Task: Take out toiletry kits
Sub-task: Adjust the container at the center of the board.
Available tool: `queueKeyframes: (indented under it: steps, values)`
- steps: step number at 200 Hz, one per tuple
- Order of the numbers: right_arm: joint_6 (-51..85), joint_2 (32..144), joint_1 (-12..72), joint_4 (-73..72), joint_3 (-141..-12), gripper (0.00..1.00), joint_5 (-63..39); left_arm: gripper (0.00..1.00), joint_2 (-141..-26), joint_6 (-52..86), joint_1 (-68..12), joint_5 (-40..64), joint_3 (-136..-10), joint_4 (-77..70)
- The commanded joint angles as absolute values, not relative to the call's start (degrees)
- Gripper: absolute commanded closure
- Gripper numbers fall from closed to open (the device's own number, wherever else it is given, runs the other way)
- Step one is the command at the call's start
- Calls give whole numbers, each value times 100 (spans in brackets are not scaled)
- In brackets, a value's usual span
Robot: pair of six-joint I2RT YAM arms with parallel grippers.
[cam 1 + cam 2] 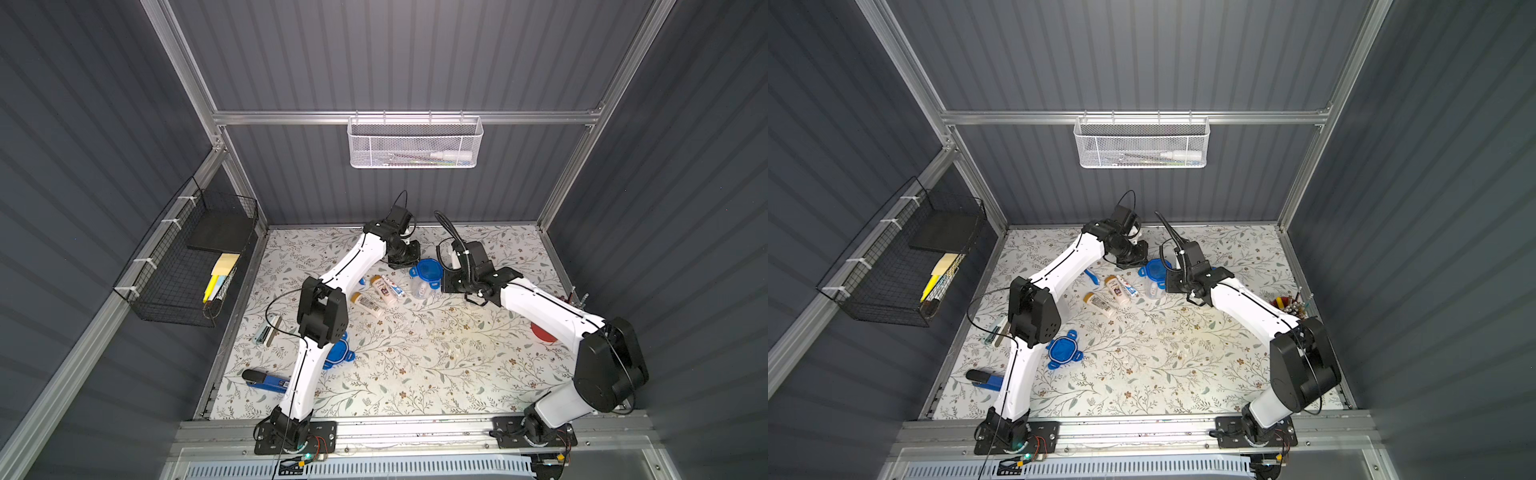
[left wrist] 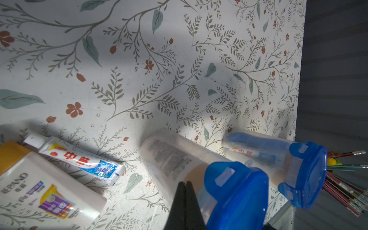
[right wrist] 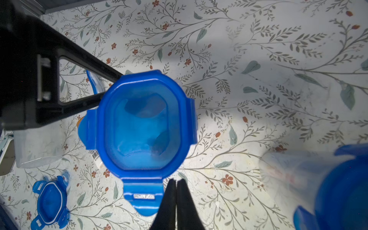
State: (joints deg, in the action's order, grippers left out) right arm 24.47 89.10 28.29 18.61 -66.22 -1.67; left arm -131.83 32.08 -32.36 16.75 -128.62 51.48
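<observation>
Toiletry kit pieces lie loose on the table: two white bottles with tan caps [image 1: 384, 289] [image 1: 368, 305], a toothpaste tube [image 1: 394, 286] and a blue toothbrush [image 1: 1091, 276]. Close by stands a clear jar with a blue clip lid [image 3: 141, 123], a labelled bottle showing through its wall [image 2: 169, 157]. My left gripper [image 2: 184, 182] is shut, its tips against this jar just under the lid. My right gripper [image 3: 176, 180] is shut with nothing in it, beside the lid's hanging clip flap [image 3: 143, 197]. A second lidded jar [image 2: 304, 173] holds a toothpaste tube.
A loose blue lid [image 1: 338, 353] lies near the left arm's elbow, and a lidless clear jar [image 3: 37, 147] stands below the left gripper. A red cup of pens [image 1: 1285, 305] is at the right edge and a blue stapler [image 1: 266, 380] front left. Wire baskets hang on the left wall [image 1: 187, 266] and back wall [image 1: 415, 143].
</observation>
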Motion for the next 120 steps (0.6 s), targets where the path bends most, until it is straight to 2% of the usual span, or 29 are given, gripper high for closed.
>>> queueKeyframes:
  steps: [1,31,58,83,120]
  values:
    - [2587,8883,2848,1524,-6557,90,-400,100,-13290,3106,-3141,1726,-13280,5333]
    - [2692,8540,2742,1135,-6436,84,-928,100,-13130,2897,-3042,1230,-13775,5748]
    - [2892,8409,2214,909,-6406,77,-1689,100,-12615,2854,-3048,844,-13463,5911]
    - [2986,8838,1747,984,-6745,67,-2705,100,-12089,2927,-3244,774,-12802,5637]
    - [3191,9719,1458,1221,-7282,52,-3929,100,-12061,2947,-3749,1103,-12613,5595]
